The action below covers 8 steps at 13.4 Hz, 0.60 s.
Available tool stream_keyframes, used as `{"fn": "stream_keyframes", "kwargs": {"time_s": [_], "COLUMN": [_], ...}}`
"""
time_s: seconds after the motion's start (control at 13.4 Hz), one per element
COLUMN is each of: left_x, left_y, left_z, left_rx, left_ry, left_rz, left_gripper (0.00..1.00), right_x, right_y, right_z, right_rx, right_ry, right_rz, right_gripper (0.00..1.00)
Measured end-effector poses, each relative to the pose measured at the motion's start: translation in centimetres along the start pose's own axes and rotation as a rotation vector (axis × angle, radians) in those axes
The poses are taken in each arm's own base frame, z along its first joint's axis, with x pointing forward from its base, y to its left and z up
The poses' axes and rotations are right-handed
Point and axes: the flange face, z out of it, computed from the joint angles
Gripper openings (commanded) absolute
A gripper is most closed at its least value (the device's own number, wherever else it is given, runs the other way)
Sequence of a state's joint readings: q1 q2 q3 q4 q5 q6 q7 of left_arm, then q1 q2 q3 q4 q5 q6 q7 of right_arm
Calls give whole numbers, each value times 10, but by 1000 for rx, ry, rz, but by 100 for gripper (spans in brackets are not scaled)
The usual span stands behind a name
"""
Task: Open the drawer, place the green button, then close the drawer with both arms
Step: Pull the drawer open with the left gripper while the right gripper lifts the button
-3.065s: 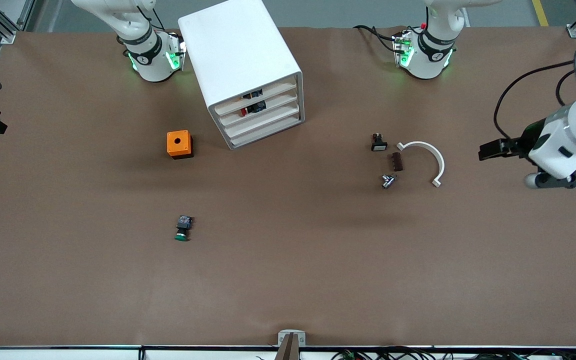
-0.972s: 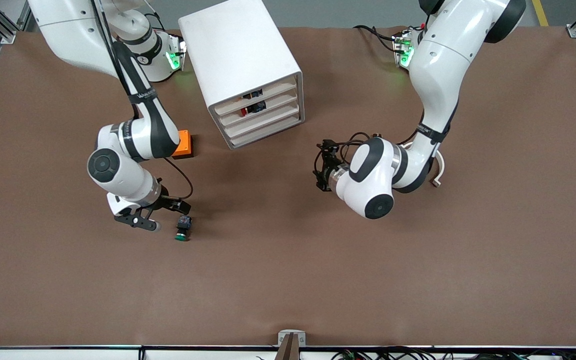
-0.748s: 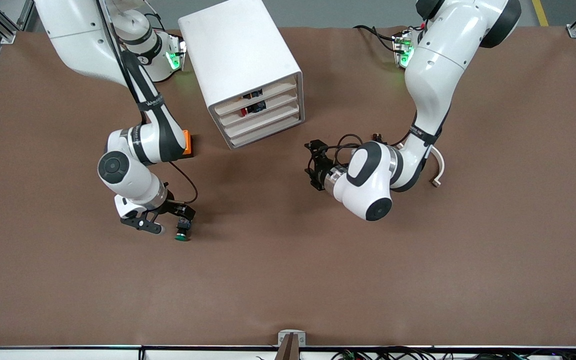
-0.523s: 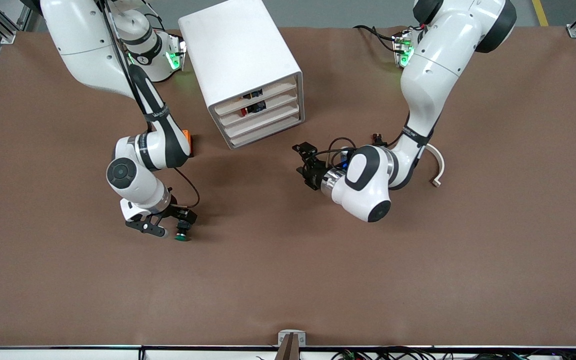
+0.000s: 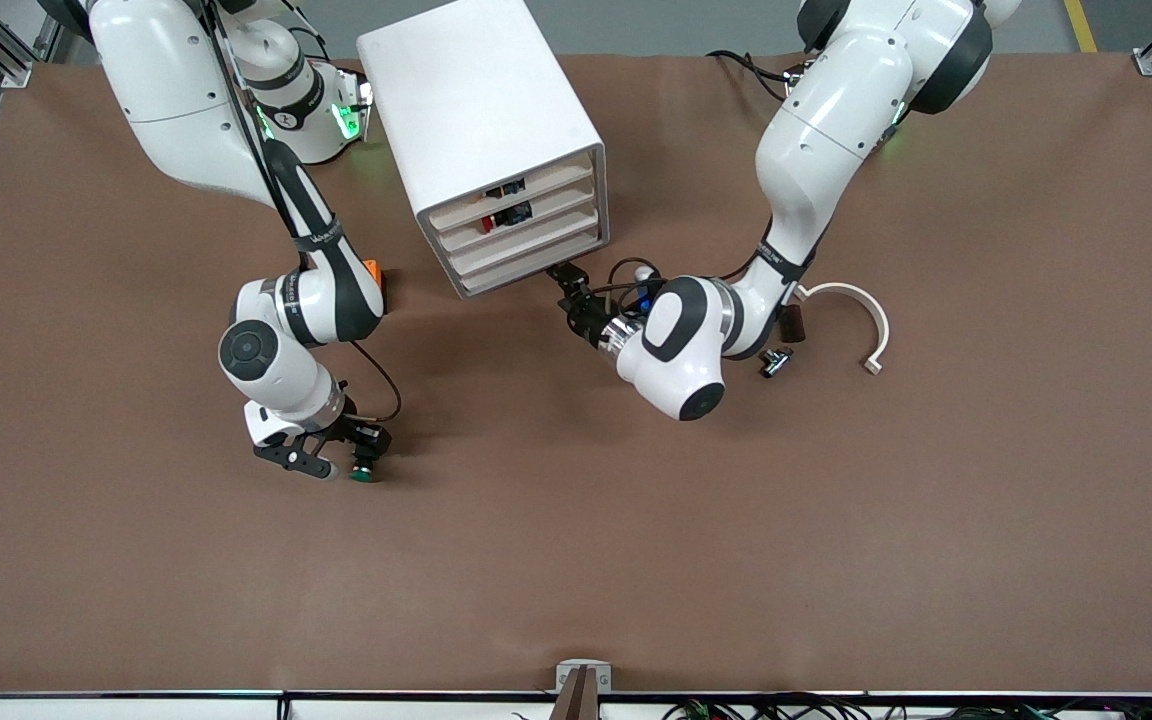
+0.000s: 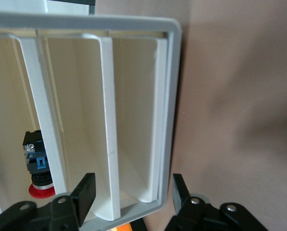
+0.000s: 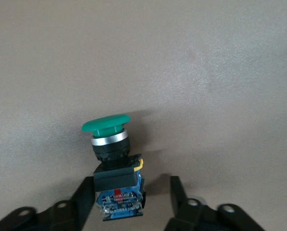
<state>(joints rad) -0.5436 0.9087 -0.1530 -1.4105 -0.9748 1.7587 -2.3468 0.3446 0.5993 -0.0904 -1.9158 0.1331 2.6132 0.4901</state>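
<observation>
Green domed button (image 7: 108,126) (blocky body) between spread right pincer (image 7: 129,199); left pincer (image 6: 133,192) spread at white ribbed drawer unit (image 6: 165,120).

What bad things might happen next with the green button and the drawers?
The right tool sits open around the button's blocky end, one finger closer than the other, so closing might twist it or let it slip. The left tool is open at the drawer cabinet's lowest corner; it might catch the frame, not a drawer, and nudge the whole cabinet.

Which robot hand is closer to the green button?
The right hand is: its open fingers straddle the green button. The left hand is away at the white drawer cabinet.
</observation>
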Motion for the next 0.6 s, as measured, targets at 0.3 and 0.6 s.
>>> {"fn": "stream_keyframes", "kwargs": {"time_s": [0.3,0.6], "left_x": [-1,4], "left_y": [-2,3], "left_z": [32,54], "left_rx": [35,61], "left_ry": [23,67], "left_rz": [-17,-28], "left_gripper": [63,63], "right_x": [1,2], "right_y": [-1,-3], "right_z": [-1,-3], "right_rx": [2,4], "right_ry": [1,2], "right_rz": [69,101], "right_gripper": [8,4]}}
